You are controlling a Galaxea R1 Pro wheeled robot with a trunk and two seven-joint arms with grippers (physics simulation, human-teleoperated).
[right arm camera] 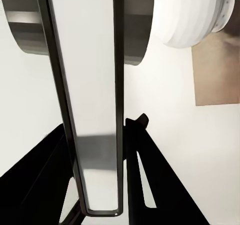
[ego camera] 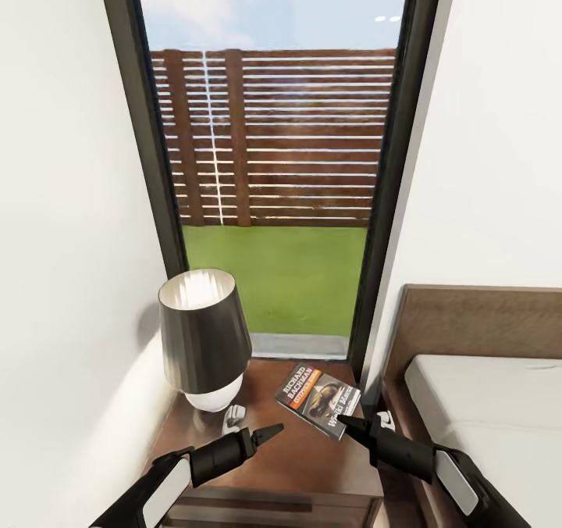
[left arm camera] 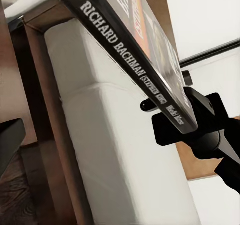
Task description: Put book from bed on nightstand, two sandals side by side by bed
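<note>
book over nightstand, long axis diagonal twd window; right pincer clamped on its corner

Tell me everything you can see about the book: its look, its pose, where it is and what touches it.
The book is a thin paperback with a dark cover picture and an orange band below the white words "Richard Bachman". It is closed, cover up, above the nightstand beside the lamp. The right gripper is shut on its near edge. In the left wrist view its dark spine shows the author's name, the bed behind. Whether it rests on the glossy top cannot be told.
</note>
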